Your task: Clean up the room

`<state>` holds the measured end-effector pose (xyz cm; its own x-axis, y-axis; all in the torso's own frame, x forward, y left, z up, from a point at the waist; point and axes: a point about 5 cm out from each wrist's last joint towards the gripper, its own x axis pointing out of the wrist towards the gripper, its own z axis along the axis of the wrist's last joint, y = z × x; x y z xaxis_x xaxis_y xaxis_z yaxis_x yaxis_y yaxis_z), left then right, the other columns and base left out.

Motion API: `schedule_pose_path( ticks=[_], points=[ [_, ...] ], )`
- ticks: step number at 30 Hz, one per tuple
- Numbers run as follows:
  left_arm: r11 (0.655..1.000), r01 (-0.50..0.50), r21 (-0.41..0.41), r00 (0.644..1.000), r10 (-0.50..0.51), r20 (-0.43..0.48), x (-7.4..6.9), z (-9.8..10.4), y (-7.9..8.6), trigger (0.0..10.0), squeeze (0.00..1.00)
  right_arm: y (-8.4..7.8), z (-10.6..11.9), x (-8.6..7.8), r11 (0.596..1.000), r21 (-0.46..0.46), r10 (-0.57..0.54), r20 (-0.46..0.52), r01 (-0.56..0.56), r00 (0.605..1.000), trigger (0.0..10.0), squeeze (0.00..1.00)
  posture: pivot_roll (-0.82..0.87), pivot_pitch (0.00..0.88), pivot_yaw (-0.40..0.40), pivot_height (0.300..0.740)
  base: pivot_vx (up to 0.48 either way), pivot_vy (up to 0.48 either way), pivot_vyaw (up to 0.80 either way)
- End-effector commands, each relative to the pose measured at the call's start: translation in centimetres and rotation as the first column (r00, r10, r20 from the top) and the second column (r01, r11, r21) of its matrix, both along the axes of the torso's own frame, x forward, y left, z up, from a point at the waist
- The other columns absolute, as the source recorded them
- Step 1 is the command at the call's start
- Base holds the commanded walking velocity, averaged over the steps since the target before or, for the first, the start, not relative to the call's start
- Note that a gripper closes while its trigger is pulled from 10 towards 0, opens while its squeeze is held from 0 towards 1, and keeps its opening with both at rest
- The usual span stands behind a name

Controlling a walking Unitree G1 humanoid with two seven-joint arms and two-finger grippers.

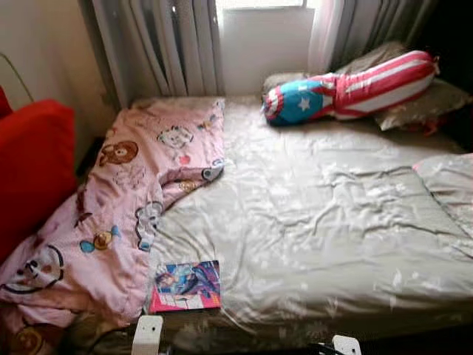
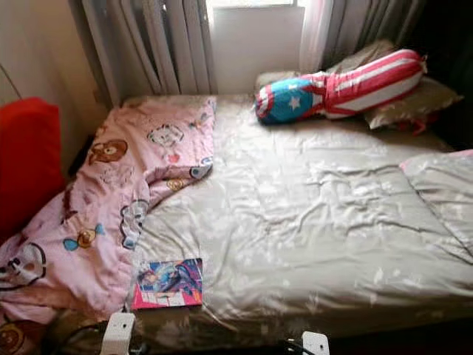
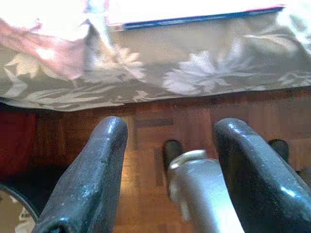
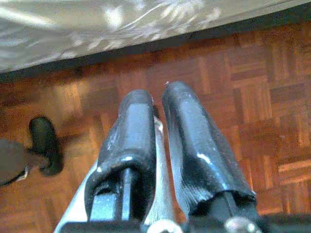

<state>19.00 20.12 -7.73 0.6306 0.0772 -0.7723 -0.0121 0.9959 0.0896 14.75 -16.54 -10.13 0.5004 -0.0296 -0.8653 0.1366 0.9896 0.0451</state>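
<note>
A book (image 1: 186, 286) with a bright cartoon cover is lying flat on the near left part of the bed (image 1: 318, 222), just beside the edge of a pink blanket (image 1: 126, 192). Its cover picture is too small to make out beyond blue, purple and pink shapes. In the left wrist view only the book's thin blue edge is showing, with the rest washed out by glare. The pink blanket, printed with bears and other cartoon figures, is spreading along the left side of the bed and spilling over the near corner, where its end is cut off by the frame. The bed is wearing a pale grey-green sheet with a faint flower print, and the sheet is hanging down over the side toward a wooden parquet floor (image 4: 233, 82).

The left gripper (image 3: 167, 145) is hanging low over the floor just short of the hanging sheet, its two black fingers standing well apart with nothing between them. The right gripper (image 4: 158, 111) is pointing down at the parquet, its fingers pressed close together and holding nothing.

At the far end a red, white and blue bolster (image 1: 347, 89) with a white star is lying across grey pillows (image 1: 421, 103), partly hiding them. A red chair (image 1: 33, 163) is standing to the left, cut off by the frame. Curtains (image 1: 170, 44) are hanging behind.
</note>
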Motion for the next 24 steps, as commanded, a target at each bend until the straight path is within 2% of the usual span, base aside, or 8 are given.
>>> schedule_pose_path(
  ticks=[1, 17, 24],
  points=[
    [1.0, 0.006, 0.012, 1.0, -0.006, -0.016, -0.41, -0.17, 0.27, 10.0, 0.0, 0.3, 0.11, 0.32, 1.0, 0.006, 0.009, 0.01, -0.009, 1.0, 10.0, 0.0, -0.04, 0.0, -0.027, 0.74, 0.0, 0.379, 0.0],
    [1.0, 0.002, 0.014, 1.0, -0.002, -0.013, -0.27, -0.1, 0.34, 10.0, 0.0, 0.13, 0.14, 0.37, 1.0, 0.005, 0.004, 0.011, -0.004, 1.0, 10.0, 0.0, -0.04, 0.0, -0.028, 0.74, 0.0, 0.367, 0.0],
    [1.0, -0.002, 0.013, 1.0, 0.002, -0.01, -0.25, -0.07, 0.4, 10.0, 0.0, -0.04, 0.13, 0.33, 1.0, 0.002, 0.002, 0.01, -0.002, 1.0, 10.0, 0.0, -0.04, 0.0, -0.031, 0.74, 0.0, 0.0, 0.0]
  ],
)
